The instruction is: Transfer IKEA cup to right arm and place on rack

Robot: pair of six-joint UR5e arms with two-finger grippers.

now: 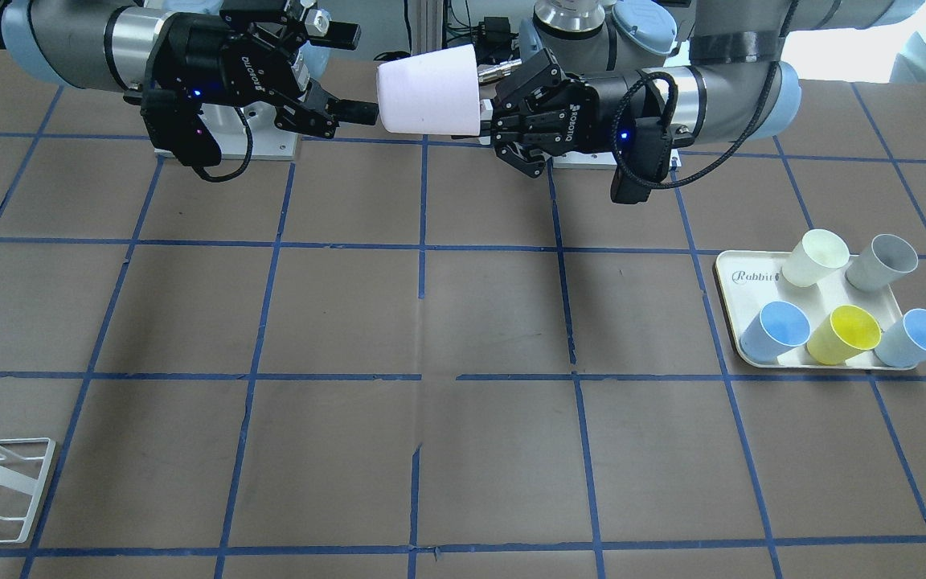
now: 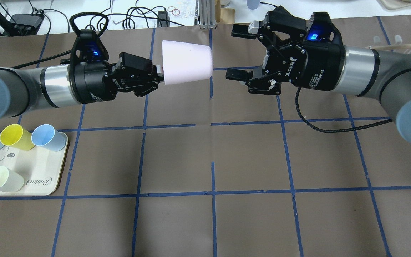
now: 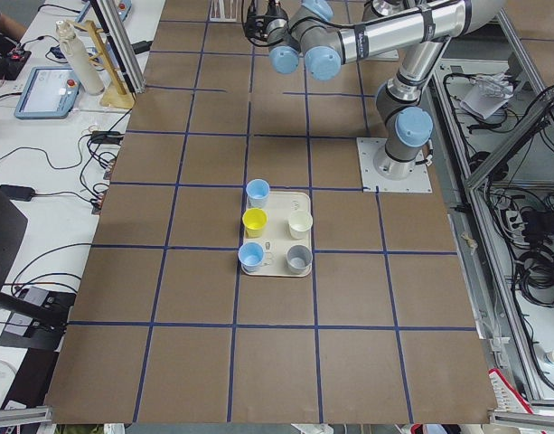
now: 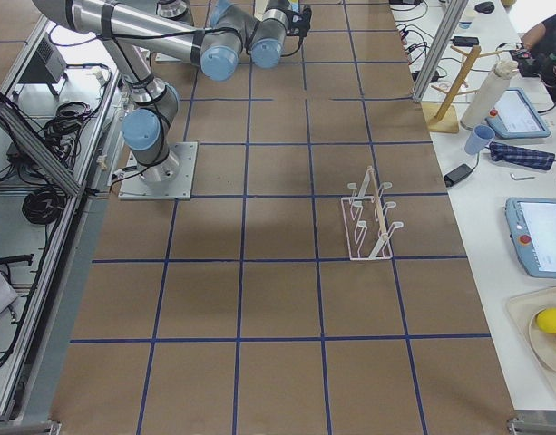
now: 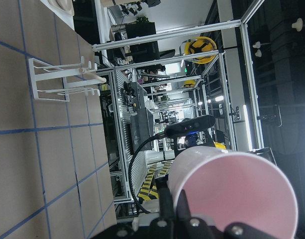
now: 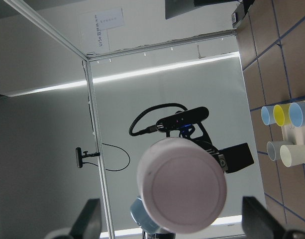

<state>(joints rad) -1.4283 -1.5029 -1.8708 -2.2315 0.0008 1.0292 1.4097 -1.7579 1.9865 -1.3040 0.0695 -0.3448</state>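
Your left gripper (image 2: 157, 76) had the IKEA cup (image 2: 187, 62) clamped by its rim, sideways in midair; your right gripper (image 2: 237, 52) sat just off its base, jaws spread wide.

The IKEA cup (image 2: 187, 62) lies on its side in the air above the middle of the table (image 2: 248, 157), mouth to the left and base to the right. The left gripper (image 2: 160, 74) is at its left, pinching the rim. The right gripper (image 2: 237, 53) is just right of the base with its fingers spread, apart from the cup in the overhead view. At the table's left end sits a tray (image 2: 45, 162) carrying five cups (image 1: 842, 334), three in the far row and two in the near row. The rack (image 4: 370, 217) stands at the right end, farther from the robot than the tray and well apart from everything else.
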